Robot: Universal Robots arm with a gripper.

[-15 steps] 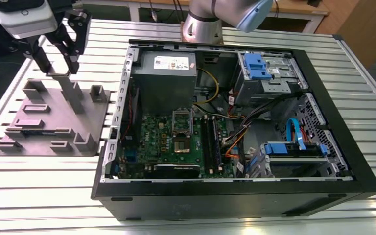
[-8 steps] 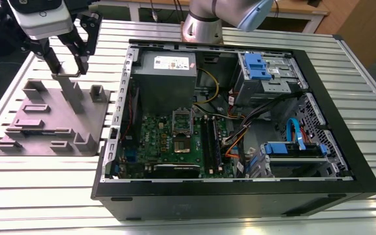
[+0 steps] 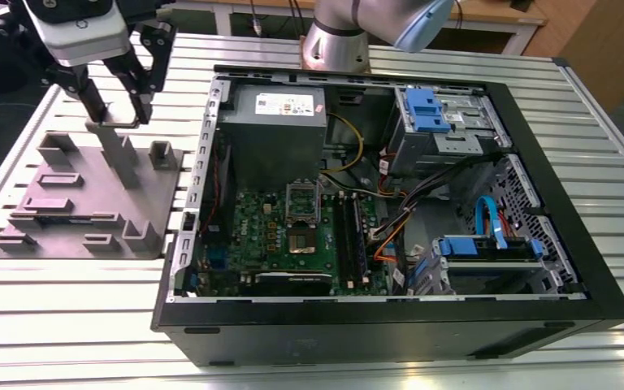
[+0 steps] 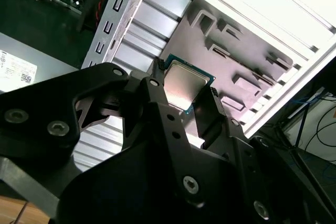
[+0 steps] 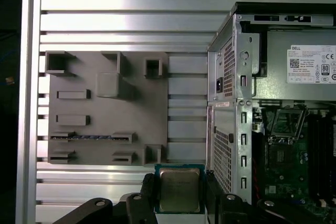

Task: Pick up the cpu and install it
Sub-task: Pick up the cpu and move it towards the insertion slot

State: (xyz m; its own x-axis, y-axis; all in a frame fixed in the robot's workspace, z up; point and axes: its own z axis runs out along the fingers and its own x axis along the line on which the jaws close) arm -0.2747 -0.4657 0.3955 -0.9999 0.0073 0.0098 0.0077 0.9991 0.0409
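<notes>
The cpu (image 4: 184, 83) is a flat square chip with a shiny metal top and a thin dark-green rim. My gripper (image 4: 185, 92) is shut on it, its black fingers (image 4: 157, 85) pressing two opposite edges. In the first wrist view the cpu (image 5: 179, 187) hangs in my gripper (image 5: 179, 191) over the slotted table, just off the edge of the grey fixture plate (image 5: 105, 114). In the exterior view my gripper (image 3: 119, 120) is above the fixture plate (image 3: 84, 203), left of the open computer case (image 3: 399, 325). The silver socket frame (image 3: 303, 197) on the green motherboard stands open.
The grey power-supply box (image 3: 274, 122) sits at the back of the case beside the socket. Blue drive brackets (image 3: 431, 110) and loose cables (image 3: 399, 219) fill the case's right side. The case's perforated metal wall (image 5: 226, 129) rises between the fixture plate and the motherboard. A slotted aluminium table (image 3: 74, 325) carries everything.
</notes>
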